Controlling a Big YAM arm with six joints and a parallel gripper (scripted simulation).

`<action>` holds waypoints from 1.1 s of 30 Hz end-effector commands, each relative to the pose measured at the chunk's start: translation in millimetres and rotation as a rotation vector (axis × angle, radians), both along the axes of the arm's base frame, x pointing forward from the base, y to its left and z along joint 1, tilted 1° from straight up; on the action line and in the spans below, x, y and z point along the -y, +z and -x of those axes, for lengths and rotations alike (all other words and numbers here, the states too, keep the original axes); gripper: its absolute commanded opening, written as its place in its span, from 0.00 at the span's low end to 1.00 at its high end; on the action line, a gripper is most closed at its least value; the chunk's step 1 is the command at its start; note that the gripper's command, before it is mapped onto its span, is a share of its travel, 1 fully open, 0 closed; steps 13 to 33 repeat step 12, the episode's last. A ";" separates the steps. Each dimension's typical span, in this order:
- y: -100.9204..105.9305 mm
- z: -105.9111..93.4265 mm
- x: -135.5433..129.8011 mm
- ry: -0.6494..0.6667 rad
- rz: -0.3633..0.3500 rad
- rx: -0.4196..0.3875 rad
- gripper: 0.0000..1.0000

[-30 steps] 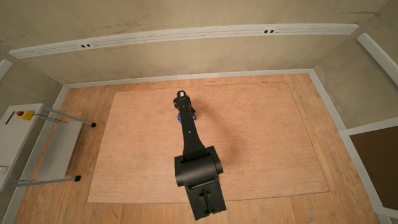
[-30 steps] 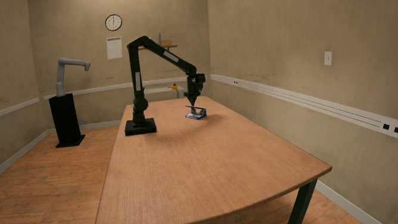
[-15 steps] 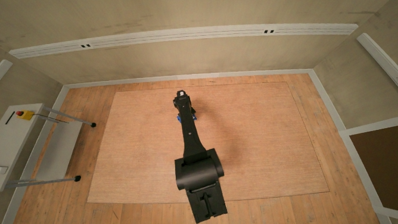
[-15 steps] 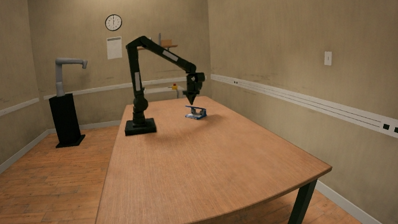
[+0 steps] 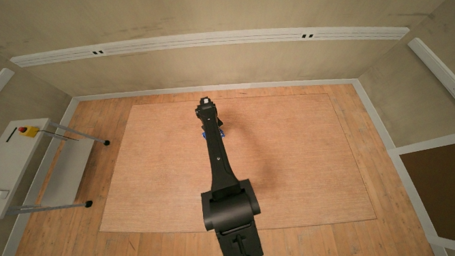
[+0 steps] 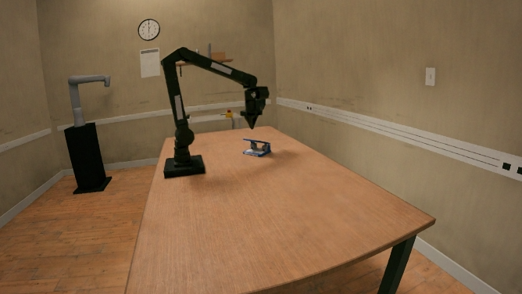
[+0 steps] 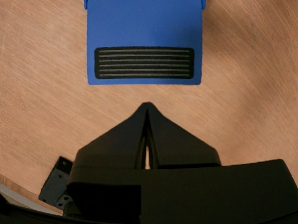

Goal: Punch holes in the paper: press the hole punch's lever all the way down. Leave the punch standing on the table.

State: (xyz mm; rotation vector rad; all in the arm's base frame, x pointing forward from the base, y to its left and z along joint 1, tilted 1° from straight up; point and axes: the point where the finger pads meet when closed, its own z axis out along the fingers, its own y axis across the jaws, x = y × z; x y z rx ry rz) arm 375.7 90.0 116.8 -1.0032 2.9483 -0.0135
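Note:
A blue hole punch [image 7: 143,35] stands on the wooden table, its lever bearing a black ribbed pad [image 7: 144,63]. It also shows in the exterior view [image 6: 257,148] and peeks out from under the arm in the top view [image 5: 213,134]. My gripper [image 7: 147,109] [image 6: 250,124] is shut and empty, with its fingertips pressed together. It points straight down and hangs well above the punch, clear of the lever. In the wrist view the fingertips lie just short of the ribbed pad. I cannot make out any paper in the punch.
The arm's base [image 6: 184,165] stands on the table's left side. A grey arm on a black pedestal [image 6: 84,156] stands on the floor beyond. A white side table with a red button box [image 5: 27,131] is against the wall.

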 end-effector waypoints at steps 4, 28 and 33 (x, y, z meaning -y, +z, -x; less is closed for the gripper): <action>32.6 -15.2 -2.6 -0.001 -0.008 0.042 0.00; 37.5 -15.0 -2.8 -0.001 -0.009 0.045 0.00; 37.5 -15.0 -2.8 -0.001 -0.009 0.045 0.00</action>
